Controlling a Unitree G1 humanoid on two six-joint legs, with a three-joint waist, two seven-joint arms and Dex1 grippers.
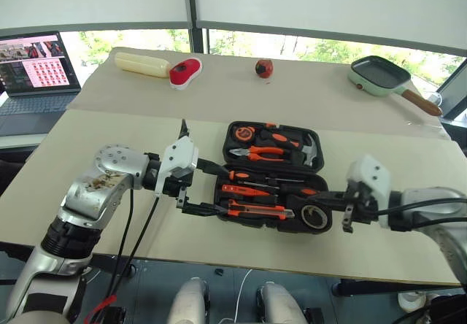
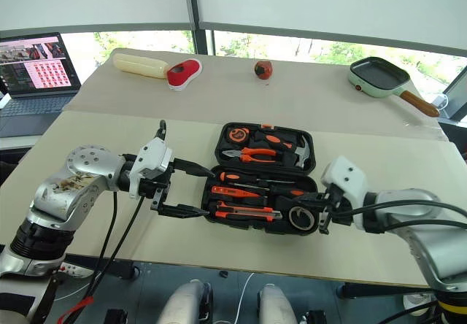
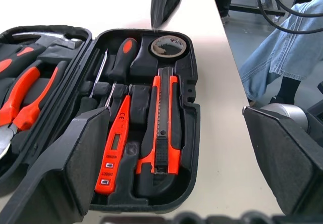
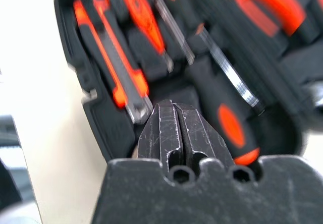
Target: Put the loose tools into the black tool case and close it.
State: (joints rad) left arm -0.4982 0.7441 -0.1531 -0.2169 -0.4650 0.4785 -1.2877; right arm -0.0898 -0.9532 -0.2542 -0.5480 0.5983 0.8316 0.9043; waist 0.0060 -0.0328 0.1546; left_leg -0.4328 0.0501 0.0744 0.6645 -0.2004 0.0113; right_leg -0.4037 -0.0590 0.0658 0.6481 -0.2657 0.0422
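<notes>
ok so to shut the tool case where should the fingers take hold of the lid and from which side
Take the lid, the half with the pliers, at its far edge by the bare table, and swing it toward the robot. It lies flat open, hinged along the middle to the near half of the black tool case, so that edge gives most leverage. The open left gripper at the case's left end seems better placed than the shut right gripper.

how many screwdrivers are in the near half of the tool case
3, though more may be hidden. A slim all-orange tester screwdriver lies beside the utility knife. Two black-handled screwdrivers sit in slots beyond the tester, toward the hinge.
</notes>
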